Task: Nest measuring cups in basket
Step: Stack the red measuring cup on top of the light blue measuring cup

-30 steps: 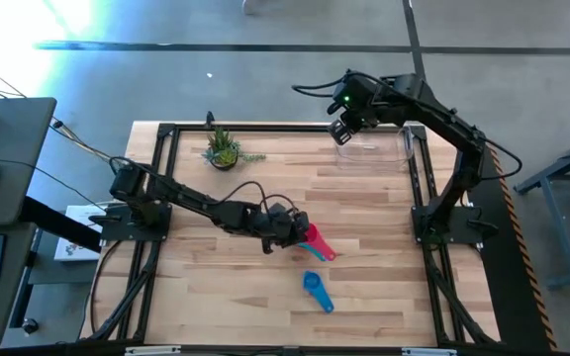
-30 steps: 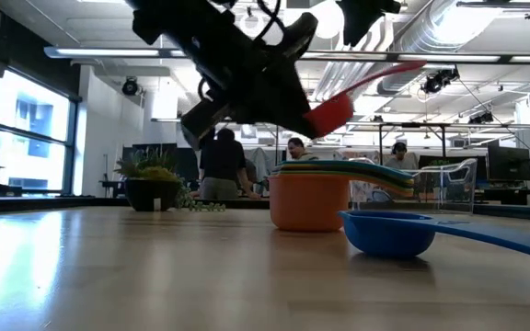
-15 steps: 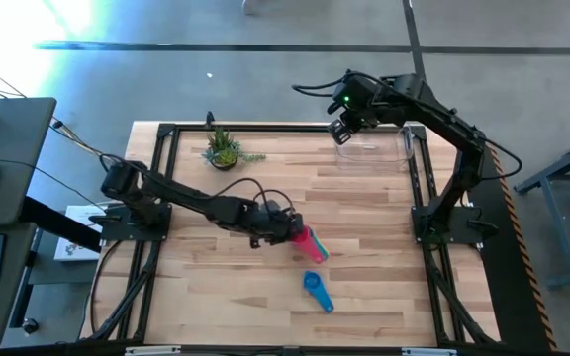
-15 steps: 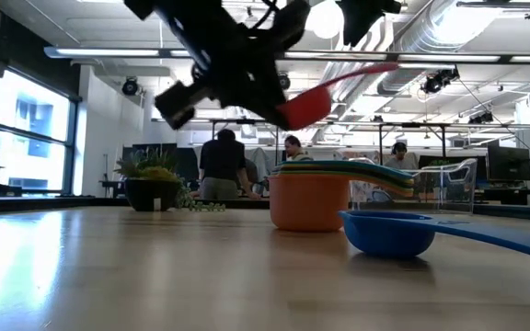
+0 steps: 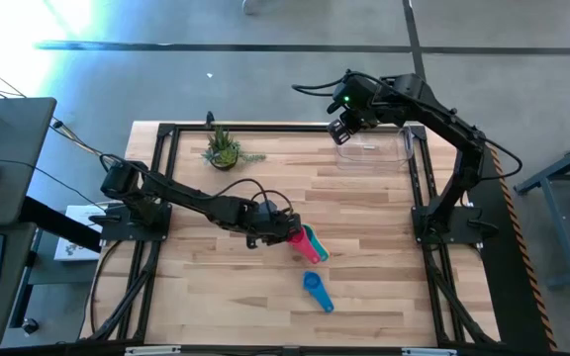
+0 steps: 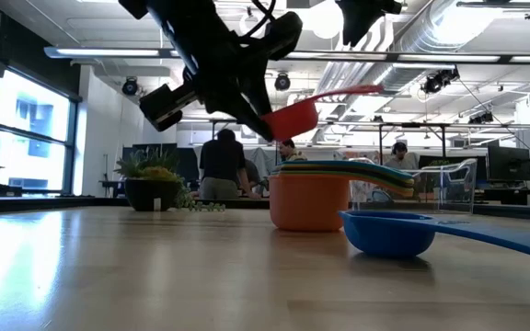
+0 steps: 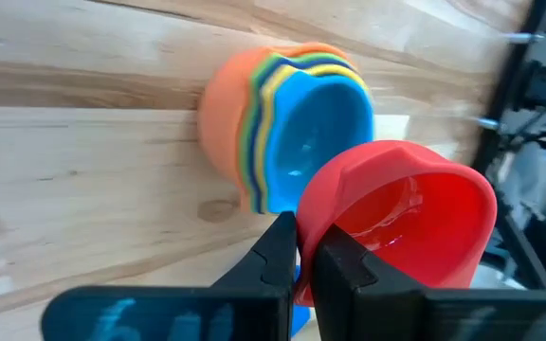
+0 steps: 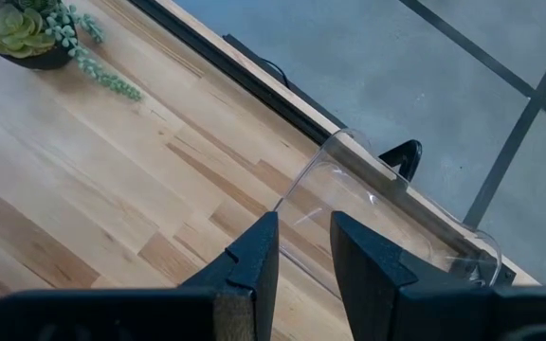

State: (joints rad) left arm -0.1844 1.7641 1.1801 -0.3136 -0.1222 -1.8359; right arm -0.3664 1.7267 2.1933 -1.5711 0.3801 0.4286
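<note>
Your left gripper (image 7: 303,254) is clamped on the red cup's (image 7: 401,223) rim. It's likely light, stiff, slippery plastic. Your right gripper (image 8: 301,248) hovers above the clear basket at the table's far edge.

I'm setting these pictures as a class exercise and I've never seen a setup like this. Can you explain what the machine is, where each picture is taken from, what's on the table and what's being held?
It is a robot with two dark arms at a wooden table. One picture looks straight down, one looks level across the tabletop, and two come from cameras on the wrists.

The left tool is shut on the rim of a red measuring cup, holding it in the air above a nested stack of cups. A blue cup lies alone nearer the front edge.

The right tool is at the far side, its fingers part open above a clear basket. A small potted plant stands at the far left.
</note>
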